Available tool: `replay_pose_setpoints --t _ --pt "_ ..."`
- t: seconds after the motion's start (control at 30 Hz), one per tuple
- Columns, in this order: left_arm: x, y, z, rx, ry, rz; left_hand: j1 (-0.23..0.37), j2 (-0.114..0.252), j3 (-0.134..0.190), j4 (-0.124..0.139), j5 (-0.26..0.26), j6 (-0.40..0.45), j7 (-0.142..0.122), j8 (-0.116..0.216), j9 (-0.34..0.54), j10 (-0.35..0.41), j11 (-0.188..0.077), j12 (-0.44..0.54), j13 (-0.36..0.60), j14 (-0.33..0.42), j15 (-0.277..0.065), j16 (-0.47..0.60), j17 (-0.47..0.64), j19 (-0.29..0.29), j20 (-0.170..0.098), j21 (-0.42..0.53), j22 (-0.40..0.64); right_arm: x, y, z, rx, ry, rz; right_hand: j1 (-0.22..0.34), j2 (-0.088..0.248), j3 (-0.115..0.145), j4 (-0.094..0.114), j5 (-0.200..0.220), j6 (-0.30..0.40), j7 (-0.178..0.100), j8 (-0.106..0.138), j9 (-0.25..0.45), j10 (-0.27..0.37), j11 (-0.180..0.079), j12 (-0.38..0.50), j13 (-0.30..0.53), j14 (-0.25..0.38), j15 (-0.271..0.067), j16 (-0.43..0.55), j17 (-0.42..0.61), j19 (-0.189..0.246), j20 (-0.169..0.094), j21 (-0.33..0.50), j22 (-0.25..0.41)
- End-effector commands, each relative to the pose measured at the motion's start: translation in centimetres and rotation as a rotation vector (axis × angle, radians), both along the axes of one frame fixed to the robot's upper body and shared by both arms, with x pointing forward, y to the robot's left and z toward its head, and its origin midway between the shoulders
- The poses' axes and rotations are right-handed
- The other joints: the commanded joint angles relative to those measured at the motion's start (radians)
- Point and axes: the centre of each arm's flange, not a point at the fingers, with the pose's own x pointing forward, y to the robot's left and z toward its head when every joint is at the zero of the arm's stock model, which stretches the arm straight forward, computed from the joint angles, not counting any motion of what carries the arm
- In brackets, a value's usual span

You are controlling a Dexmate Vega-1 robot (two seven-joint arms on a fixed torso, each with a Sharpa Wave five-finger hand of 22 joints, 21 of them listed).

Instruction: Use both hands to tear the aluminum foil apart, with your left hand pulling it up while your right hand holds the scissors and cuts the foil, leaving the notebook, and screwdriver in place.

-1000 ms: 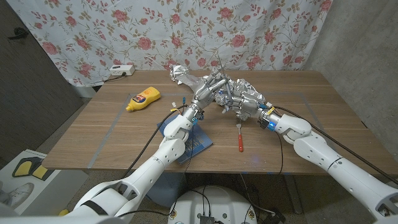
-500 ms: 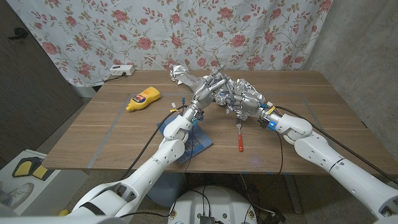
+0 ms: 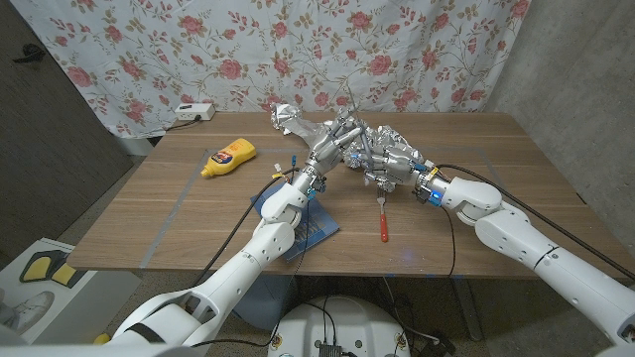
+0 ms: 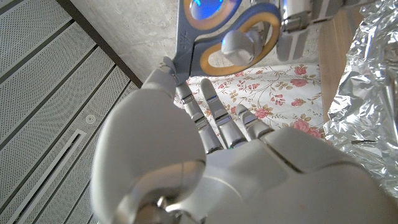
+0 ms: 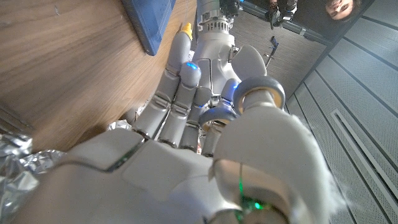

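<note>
Left hand [image 3: 335, 139] grips the scissors near their pivot above the crumpled silver aluminum foil [image 3: 298, 123] at the table's far middle while right hand [image 3: 392, 161] holds their blue-and-orange handles, so cutting isn't underway yet, needing a steady hold.

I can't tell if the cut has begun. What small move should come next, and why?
Probably keep the left hand still to steady the scissors. Both hands meet over the foil's crumpled mass, the right hand holds the scissors, and the blades point up.
</note>
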Motion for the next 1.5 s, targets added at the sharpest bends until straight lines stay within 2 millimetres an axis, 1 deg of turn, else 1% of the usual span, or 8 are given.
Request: replay_pose_setpoints --t 0.03,0.07,0.13,0.2,0.5,0.83,1.03,1.5 --pt "0.08 -0.05 0.18 0.003 0.006 0.009 -0.007 0.008 0.017 0.012 0.006 -0.004 0.008 -0.005 0.005 0.024 -0.002 0.047 0.233 0.009 -0.02 0.001 0.001 0.005 -0.003 0.004 0.002 0.02 -0.02 0.17 -0.029 0.006 -0.016 0.0 -0.006 -0.007 0.001 0.0 0.03 -0.004 0.045 0.049 0.259 -0.189 0.152 0.002 0.084 -0.105 0.091 0.008 0.063 -0.081 0.085 0.035" --pt "0.11 -0.05 0.16 0.004 0.005 0.009 -0.007 0.008 0.017 0.012 0.006 -0.005 0.008 -0.005 0.005 0.023 -0.002 0.046 0.232 0.009 -0.021 0.001 0.0 0.006 -0.003 0.004 0.002 0.03 -0.02 0.17 -0.026 0.011 -0.017 -0.002 -0.008 -0.008 0.002 0.0 0.044 -0.006 0.056 0.056 0.272 -0.19 0.168 0.002 0.101 -0.105 0.111 0.009 0.072 -0.089 0.101 0.042" --pt "0.15 -0.03 0.1 0.003 0.006 0.01 -0.008 0.008 0.017 0.012 0.006 -0.006 0.01 -0.005 0.005 0.025 -0.002 0.047 0.233 0.009 -0.021 0.0 0.0 0.005 -0.002 0.004 0.002 0.1 0.01 0.13 -0.016 0.018 -0.01 -0.008 -0.012 -0.01 0.004 0.0 0.05 -0.006 0.06 0.058 0.292 -0.189 0.193 0.002 0.125 -0.104 0.145 0.01 0.099 -0.107 0.129 0.052" --pt "0.19 0.02 -0.01 0.002 0.008 0.01 -0.008 0.007 0.018 0.012 0.005 -0.007 0.008 -0.006 0.005 0.024 -0.002 0.047 0.233 0.01 -0.021 0.0 0.0 0.006 -0.003 0.004 0.002 0.19 0.03 0.08 -0.009 0.026 -0.005 -0.023 -0.014 -0.014 0.011 0.001 0.088 -0.019 0.084 0.065 0.349 -0.193 0.227 0.003 0.162 -0.103 0.21 0.01 0.117 -0.11 0.16 0.057" --pt "0.34 0.35 -0.49 -0.008 0.025 0.02 -0.007 0.001 0.017 0.006 0.005 -0.002 0.003 -0.003 0.005 0.028 -0.003 0.049 0.234 0.013 -0.024 0.002 0.002 0.007 -0.008 0.004 0.002 0.58 0.11 -0.03 0.026 0.061 0.03 -0.069 -0.017 -0.028 0.03 0.006 0.149 -0.001 0.125 0.079 0.461 -0.193 0.237 0.006 0.229 -0.101 0.319 0.01 0.172 -0.112 0.224 0.08" --pt "0.48 0.49 -0.66 -0.008 0.031 0.021 -0.01 -0.001 0.018 0.005 0.007 -0.009 0.004 -0.006 0.004 0.034 -0.002 0.049 0.231 0.011 -0.021 -0.005 -0.003 0.007 -0.009 0.004 0.002 0.58 0.3 0.07 0.018 0.058 0.034 -0.082 -0.023 -0.033 0.031 0.009 0.178 0.005 0.152 0.095 0.499 -0.189 0.235 0.006 0.245 -0.1 0.363 0.009 0.185 -0.113 0.251 0.097" --pt "0.58 0.44 -0.62 -0.01 0.035 0.02 -0.011 -0.002 0.017 0.005 0.007 -0.01 0.004 -0.006 0.004 0.035 -0.003 0.048 0.23 0.012 -0.022 -0.006 -0.003 0.006 -0.009 0.004 0.002 0.53 0.38 0.07 0.018 0.06 0.037 -0.132 -0.048 -0.06 0.051 0.015 0.182 0.005 0.163 0.104 0.515 -0.187 0.233 0.006 0.243 -0.1 0.387 0.008 0.178 -0.113 0.252 0.09" --pt "0.43 0.67 -0.76 -0.01 0.039 0.036 -0.042 0.001 0.031 0.015 0.014 -0.043 0.021 -0.014 0.003 0.014 -0.006 0.038 0.219 -0.025 -0.01 -0.074 -0.06 0.004 0.006 0.004 0.002 0.54 0.69 -0.09 0.026 0.064 0.049 -0.14 -0.045 -0.065 0.055 0.024 0.179 0.008 0.167 0.107 0.519 -0.185 0.231 0.006 0.243 -0.1 0.406 0.008 0.183 -0.114 0.248 0.071"
